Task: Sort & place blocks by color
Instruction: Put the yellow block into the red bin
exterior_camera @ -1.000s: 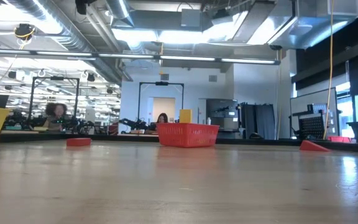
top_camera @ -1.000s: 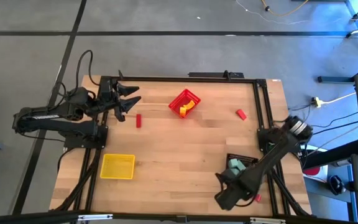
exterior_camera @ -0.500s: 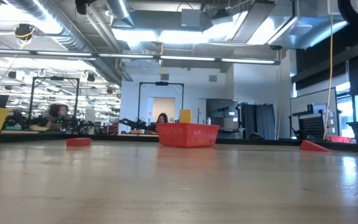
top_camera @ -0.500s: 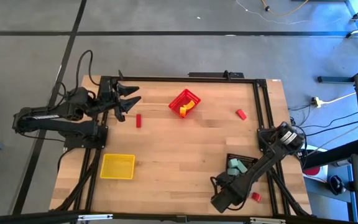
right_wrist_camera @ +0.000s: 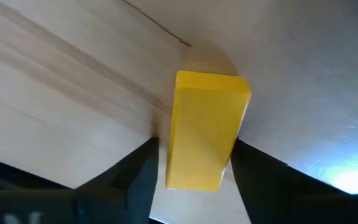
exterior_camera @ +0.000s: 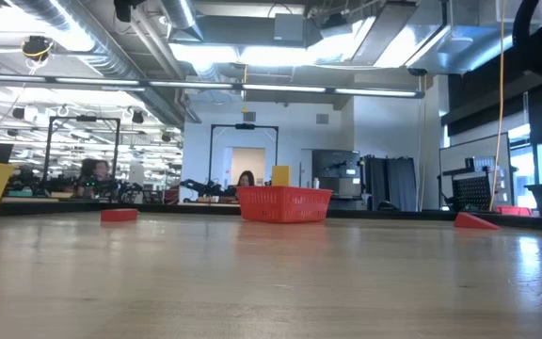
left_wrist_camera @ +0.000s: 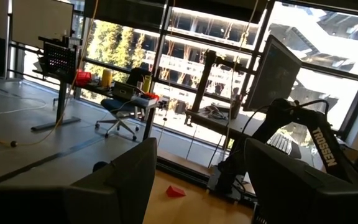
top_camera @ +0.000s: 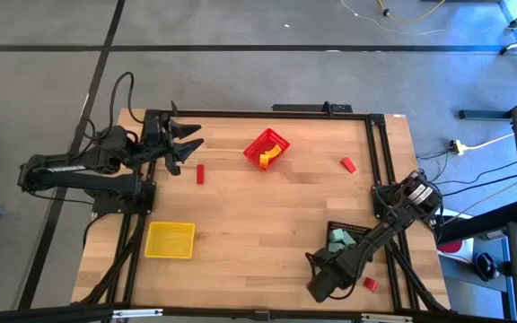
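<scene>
In the right wrist view a yellow block (right_wrist_camera: 205, 127) sits between my right gripper's (right_wrist_camera: 196, 163) two dark fingers. That gripper (top_camera: 320, 284) points down near the table's near edge, left of a red block (top_camera: 369, 283), and hides the yellow block from above. My left gripper (top_camera: 195, 136) waits open above the far left corner. A red block (top_camera: 200, 173) lies flat beside it, and a red wedge (top_camera: 347, 164) lies far right. The red bin (top_camera: 261, 140) holds a yellow piece (top_camera: 267, 160). Mint blocks (top_camera: 337, 239) lie in the black bin (top_camera: 352, 230). My right gripper is closing on the yellow block's two long sides (right_wrist_camera: 178, 155), with the fingers (right_wrist_camera: 143, 171) coming from above and pointing down. The block's far end (right_wrist_camera: 213, 83) sticks out past the fingertips. Whether it rests on the wood or is lifted, I cannot tell.
The yellow bin (top_camera: 170, 240) stands near the near left corner, with bare wood between it and my right gripper. A black frame (top_camera: 377, 152) runs along the table's sides. In the low view the red bin (exterior_camera: 284, 203) stands mid-table, and people show in the room behind.
My right gripper has come down close to the table top. Part of that arm has come into the low view's upper right corner.
</scene>
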### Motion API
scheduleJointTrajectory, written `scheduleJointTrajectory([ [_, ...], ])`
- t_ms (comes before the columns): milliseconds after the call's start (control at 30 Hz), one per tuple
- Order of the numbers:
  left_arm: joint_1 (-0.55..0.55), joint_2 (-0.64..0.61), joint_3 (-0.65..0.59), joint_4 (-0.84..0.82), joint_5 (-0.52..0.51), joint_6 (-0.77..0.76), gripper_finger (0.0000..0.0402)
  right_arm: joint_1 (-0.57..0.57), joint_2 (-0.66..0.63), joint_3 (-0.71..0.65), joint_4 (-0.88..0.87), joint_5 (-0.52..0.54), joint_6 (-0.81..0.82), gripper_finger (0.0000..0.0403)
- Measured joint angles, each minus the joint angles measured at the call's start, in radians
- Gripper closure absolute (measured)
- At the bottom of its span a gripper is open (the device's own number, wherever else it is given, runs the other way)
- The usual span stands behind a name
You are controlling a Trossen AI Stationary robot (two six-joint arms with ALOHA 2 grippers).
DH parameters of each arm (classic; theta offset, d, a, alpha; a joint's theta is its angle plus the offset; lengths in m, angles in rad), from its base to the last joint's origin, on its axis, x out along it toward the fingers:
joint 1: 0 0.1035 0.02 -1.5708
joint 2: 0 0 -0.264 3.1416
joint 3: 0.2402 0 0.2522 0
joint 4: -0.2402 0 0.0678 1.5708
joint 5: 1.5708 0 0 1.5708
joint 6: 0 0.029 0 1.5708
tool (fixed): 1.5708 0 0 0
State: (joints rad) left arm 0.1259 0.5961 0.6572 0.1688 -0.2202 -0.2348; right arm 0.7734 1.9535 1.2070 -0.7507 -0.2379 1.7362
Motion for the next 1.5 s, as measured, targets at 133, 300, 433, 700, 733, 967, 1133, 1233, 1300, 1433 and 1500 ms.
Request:
scheduleJointTrajectory([
  [133,0.000,0.000,0.000,0.000,-0.003,-0.001,0.0166,0.003,-0.045,-0.007,-0.015,0.016,-0.138,0.0277],
  [300,0.000,0.000,0.000,0.001,-0.004,-0.001,0.0166,-0.044,-0.187,-0.006,-0.012,0.035,-0.433,0.0279],
  [433,0.000,0.000,0.000,0.001,-0.004,-0.001,0.0166,-0.150,-0.326,-0.005,-0.017,0.094,-0.703,0.0279],
  [700,0.000,0.000,0.000,-0.003,0.002,0.014,0.0166,-0.507,-0.477,-0.004,0.179,0.148,-1.150,0.0279],
  [733,-0.001,0.000,0.000,-0.004,0.002,0.028,0.0166,-0.550,-0.476,-0.004,0.238,0.124,-1.193,0.0279],
  [967,-0.032,0.066,0.000,-0.038,0.094,0.117,0.0166,-0.784,-0.419,-0.004,0.691,-0.254,-1.294,0.0279],
  [1133,-0.076,0.210,0.000,-0.030,0.263,0.159,0.0166,-0.847,-0.384,-0.003,0.778,-0.475,-1.218,0.0279],
  [1233,-0.107,0.319,0.000,0.014,0.300,0.159,0.0166,-0.851,-0.364,-0.003,0.759,-0.510,-1.217,0.0279],
  [1300,-0.123,0.385,0.000,0.058,0.314,0.159,0.0166,-0.850,-0.345,-0.003,0.755,-0.529,-1.216,0.0279],
  [1433,-0.154,0.506,0.000,0.211,0.323,0.159,0.0166,-0.835,-0.302,-0.003,0.713,-0.543,-1.218,0.0279],
  [1500,-0.167,0.552,0.000,0.281,0.357,0.159,0.0166,-0.829,-0.278,-0.003,0.708,-0.543,-1.217,0.0279],
])
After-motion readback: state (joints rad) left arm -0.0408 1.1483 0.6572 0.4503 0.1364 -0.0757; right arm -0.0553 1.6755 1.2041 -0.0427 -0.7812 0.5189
